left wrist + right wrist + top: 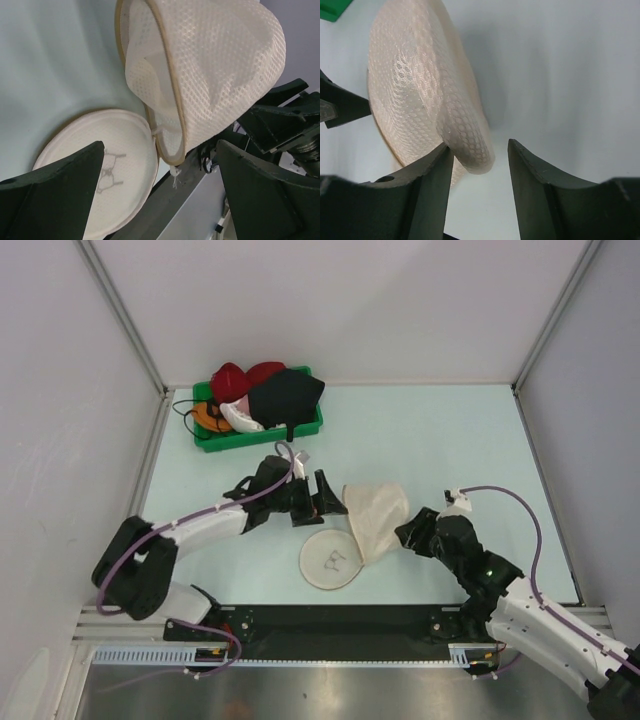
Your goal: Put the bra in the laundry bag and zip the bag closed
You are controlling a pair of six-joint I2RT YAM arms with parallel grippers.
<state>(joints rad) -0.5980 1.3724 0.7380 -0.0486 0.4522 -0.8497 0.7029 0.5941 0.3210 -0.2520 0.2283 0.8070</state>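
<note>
The black bra [287,395] lies on top of other bras in the green bin [215,439] at the back left. The cream mesh laundry bag [375,520] lies on its side at mid-table, unzipped, its disc lid [330,560] flat on the table in front. My left gripper [325,498] is open and empty just left of the bag's mouth. In the left wrist view its jaws [165,200] stand wide apart, facing the bag's rim [172,100] and lid [100,170]. My right gripper [408,533] is open at the bag's right side. In the right wrist view [477,145] a fold of the bag [465,135] sits between the fingers, unpinched.
The green bin also holds red [235,380], white [242,418] and orange [208,415] bras. White walls close in the table on three sides. A black rail [330,620] runs along the near edge.
</note>
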